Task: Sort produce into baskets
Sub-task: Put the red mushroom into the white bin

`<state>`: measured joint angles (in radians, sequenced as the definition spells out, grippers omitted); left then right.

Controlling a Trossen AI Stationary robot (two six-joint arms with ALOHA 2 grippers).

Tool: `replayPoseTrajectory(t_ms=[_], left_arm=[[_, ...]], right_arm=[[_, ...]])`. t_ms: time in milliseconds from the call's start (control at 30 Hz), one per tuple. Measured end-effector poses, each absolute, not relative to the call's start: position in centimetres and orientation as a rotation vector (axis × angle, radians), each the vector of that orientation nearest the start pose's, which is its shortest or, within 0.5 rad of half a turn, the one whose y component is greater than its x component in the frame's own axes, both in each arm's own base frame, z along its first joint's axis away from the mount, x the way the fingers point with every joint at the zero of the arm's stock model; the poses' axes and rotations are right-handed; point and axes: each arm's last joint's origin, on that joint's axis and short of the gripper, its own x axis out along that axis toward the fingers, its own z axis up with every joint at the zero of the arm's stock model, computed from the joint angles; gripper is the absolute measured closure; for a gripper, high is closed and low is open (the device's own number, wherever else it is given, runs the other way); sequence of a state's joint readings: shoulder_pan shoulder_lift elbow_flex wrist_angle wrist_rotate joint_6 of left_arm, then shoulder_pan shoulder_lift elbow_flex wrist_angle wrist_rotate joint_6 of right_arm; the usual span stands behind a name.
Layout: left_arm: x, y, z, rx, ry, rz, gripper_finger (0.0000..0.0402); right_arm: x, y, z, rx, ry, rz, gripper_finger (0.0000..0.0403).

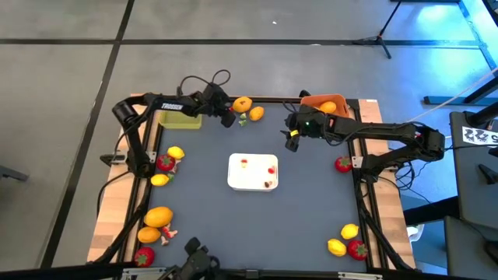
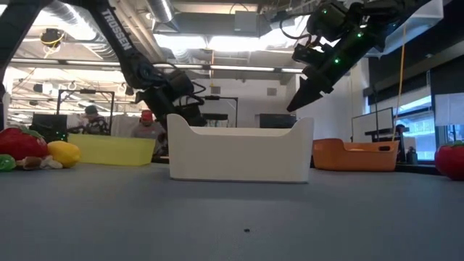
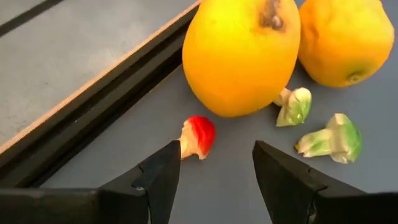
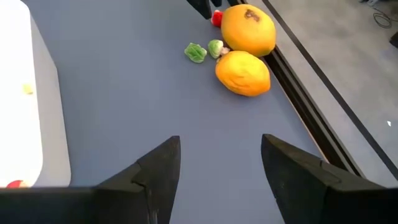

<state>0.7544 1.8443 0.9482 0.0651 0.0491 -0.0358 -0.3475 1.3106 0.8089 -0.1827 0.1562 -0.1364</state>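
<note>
Two orange fruits [image 1: 242,103] [image 1: 256,113] lie at the table's far edge, between the yellow-green basket [image 1: 180,119] and the orange basket [image 1: 327,103], which holds one orange fruit [image 1: 327,108]. My left gripper [image 3: 214,168] is open, low over the table just short of the bigger fruit [image 3: 242,56]. A small red-and-white scrap [image 3: 198,137] lies by one fingertip, and I cannot tell whether it touches. My right gripper [image 4: 221,162] hangs open above the table, near the orange basket, with nothing between its fingers.
A white tray [image 1: 253,172] stands mid-table. Green scraps [image 3: 329,138] lie beside the two fruits. More produce lies along the left edge [image 1: 165,162], at the near left [image 1: 159,217], at the right edge [image 1: 343,164] and at the near right [image 1: 349,231].
</note>
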Motion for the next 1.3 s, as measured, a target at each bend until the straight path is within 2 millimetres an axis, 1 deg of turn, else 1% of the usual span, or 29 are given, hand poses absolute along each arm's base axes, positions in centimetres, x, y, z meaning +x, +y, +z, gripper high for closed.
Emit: replayPoseTrajectory(t_ms=[267, 367, 467, 633, 833, 967, 1067, 1300], left_arm=[[26.2, 24.5, 12.8, -0.37, 0.757, 0.694, 0.0204], [26.2, 24.5, 12.8, -0.363, 0.758, 0.677, 0.0215], [26.3, 24.5, 12.5, -0.349, 0.771, 0.666, 0.0239], [26.3, 24.5, 12.1, -0.323, 0.792, 0.651, 0.0293], [26.3, 24.6, 12.2, -0.307, 0.786, 0.647, 0.0358], [26.5, 24.7, 12.3, -0.277, 0.772, 0.64, 0.0393], [26.5, 24.7, 12.4, -0.27, 0.763, 0.64, 0.0397], [26.3, 24.5, 13.5, -0.295, 0.751, 0.651, 0.038]], right_arm=[[25.2, -9.6, 23.2, -0.061, 0.729, -0.434, 0.018], [25.2, -9.6, 23.2, -0.061, 0.728, -0.435, 0.018], [25.2, -9.6, 23.2, -0.061, 0.728, -0.434, 0.018], [25.2, -9.6, 23.2, -0.061, 0.729, -0.434, 0.018], [25.2, -9.6, 23.2, -0.061, 0.728, -0.434, 0.018], [25.2, -9.6, 23.2, -0.061, 0.728, -0.434, 0.018], [25.2, -9.6, 23.2, -0.061, 0.729, -0.434, 0.018], [25.1, -9.6, 23.0, -0.052, 0.751, -0.434, 0.018]])
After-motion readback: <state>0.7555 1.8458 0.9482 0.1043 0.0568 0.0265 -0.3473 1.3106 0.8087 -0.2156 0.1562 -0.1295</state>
